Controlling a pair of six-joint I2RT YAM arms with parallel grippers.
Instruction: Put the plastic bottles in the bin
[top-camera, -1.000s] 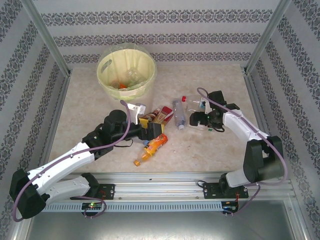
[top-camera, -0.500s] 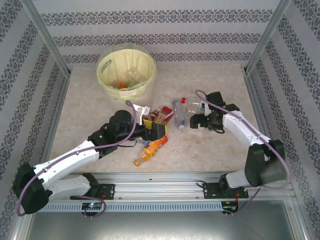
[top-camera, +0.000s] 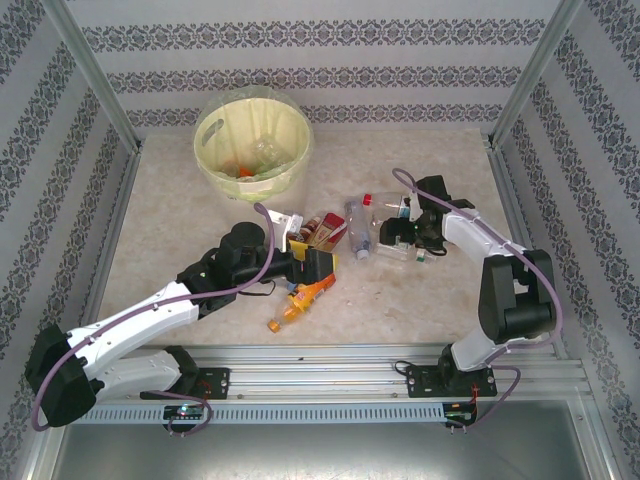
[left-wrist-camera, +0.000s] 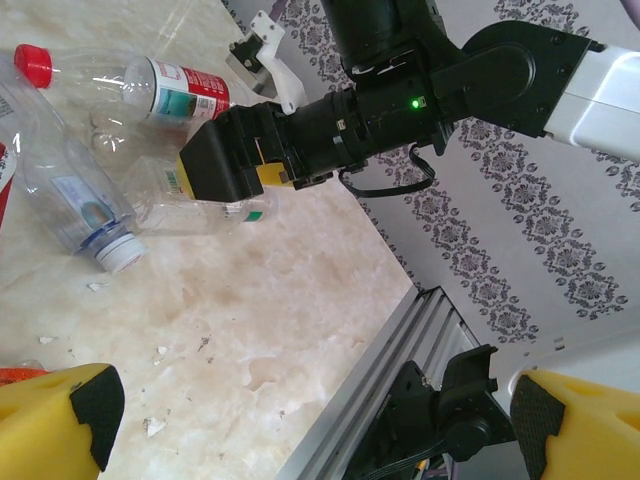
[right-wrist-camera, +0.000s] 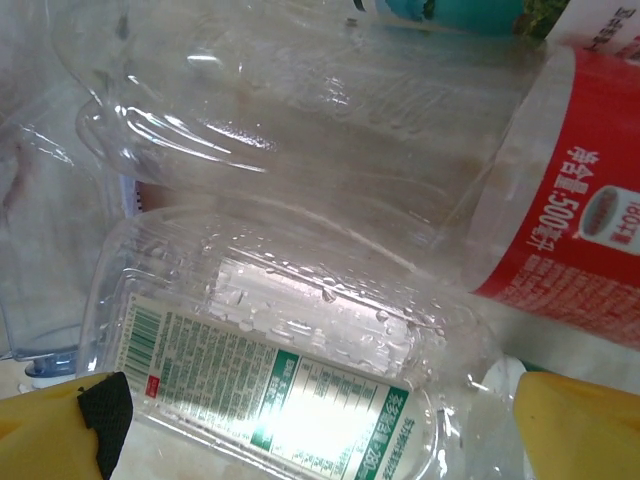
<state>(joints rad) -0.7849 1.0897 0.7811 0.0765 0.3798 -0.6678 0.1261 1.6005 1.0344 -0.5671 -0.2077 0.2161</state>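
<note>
Though perhaps untouched, green-labelled bottle (right-wrist-camera: 262, 388) within the wide-spread right gripper (right-wrist-camera: 318, 428).

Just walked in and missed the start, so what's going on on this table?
Plastic bottles are being cleared into the bin, which already has a few inside. Several more lie mid-table. The right pincer is open and low over a clear green-labelled bottle. The left pincer is open above the orange bottle. Neither holds anything.
</note>
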